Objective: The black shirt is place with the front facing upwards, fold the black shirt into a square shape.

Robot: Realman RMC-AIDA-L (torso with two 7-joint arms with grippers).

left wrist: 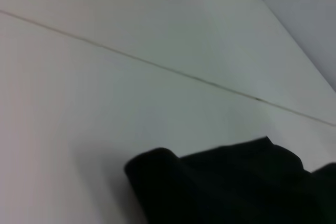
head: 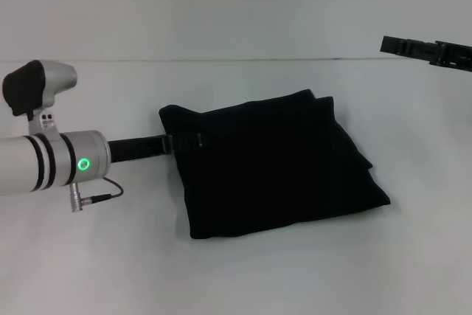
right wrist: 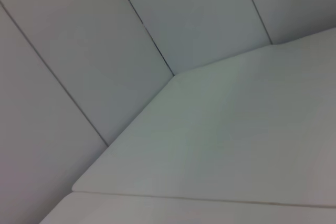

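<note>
- Since I drive this from afar, I start nearest my camera: the left arm reaches in low from my left, and the left gripper (head: 174, 143) sits at the left edge of the black shirt (head: 273, 167); whether it is pinching cloth or merely touching it, I cannot tell.
- That shirt lies on the white table (head: 243, 278), just right of centre, already a rough, slightly skewed square with several layers showing along its right edge; no lettering shows.
- I judge it light, limp and prone to bunch, so stacked layers may slide if dragged. I would take hold at a corner or along a folded edge, gripping all layers together.
- Farther off, the right gripper (head: 428, 51) hangs high at the upper right, well apart from the cloth; its opening I cannot tell.
- Only the head view shows the whole outline and both arms.
- From the left wrist view I get the shirt's (left wrist: 226, 187) puffy, rounded corner close up against the table (left wrist: 105, 103).
- All the right wrist view shows is bare tabletop (right wrist: 236, 140) and wall panels (right wrist: 79, 51).
</note>
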